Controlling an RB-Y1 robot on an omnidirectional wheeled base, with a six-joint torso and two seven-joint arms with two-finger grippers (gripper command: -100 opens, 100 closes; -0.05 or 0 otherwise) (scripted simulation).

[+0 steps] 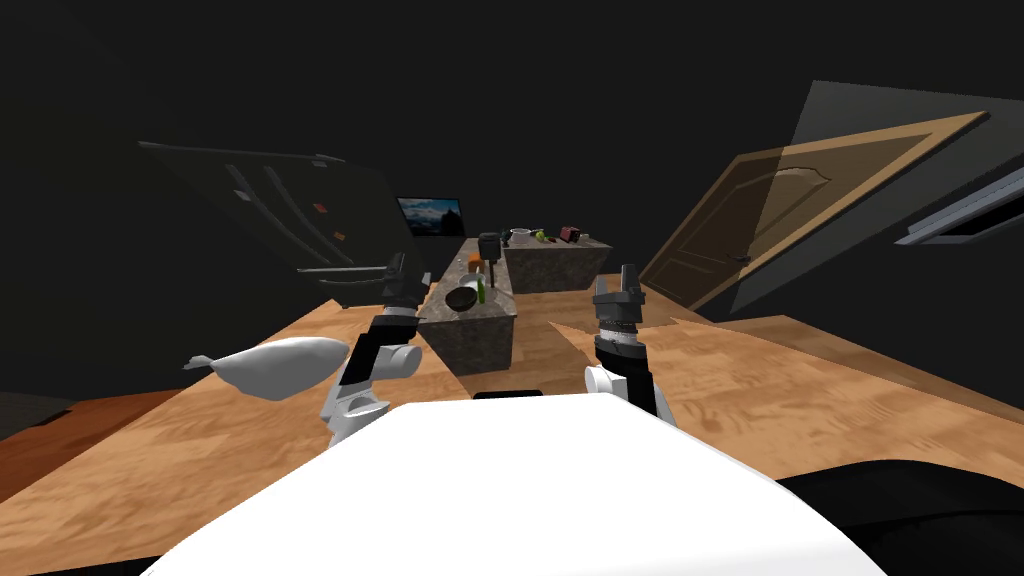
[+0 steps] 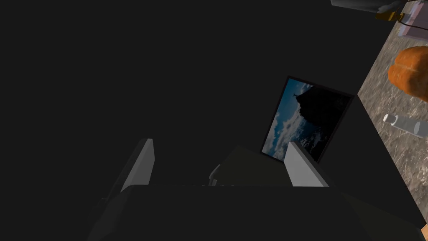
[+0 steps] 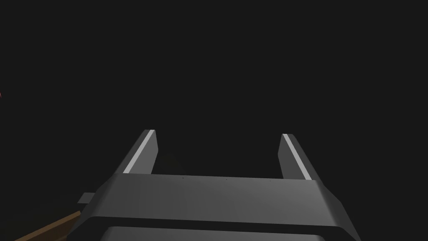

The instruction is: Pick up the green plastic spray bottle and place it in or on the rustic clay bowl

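Head view, green bottle between left claw and right claw, both apart

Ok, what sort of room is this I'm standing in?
Most likely a kitchen, dimly lit. A long stone-look counter ahead carries a dark bowl and a green spray bottle, and a tall dark fridge-like unit with long handles stands to its left.
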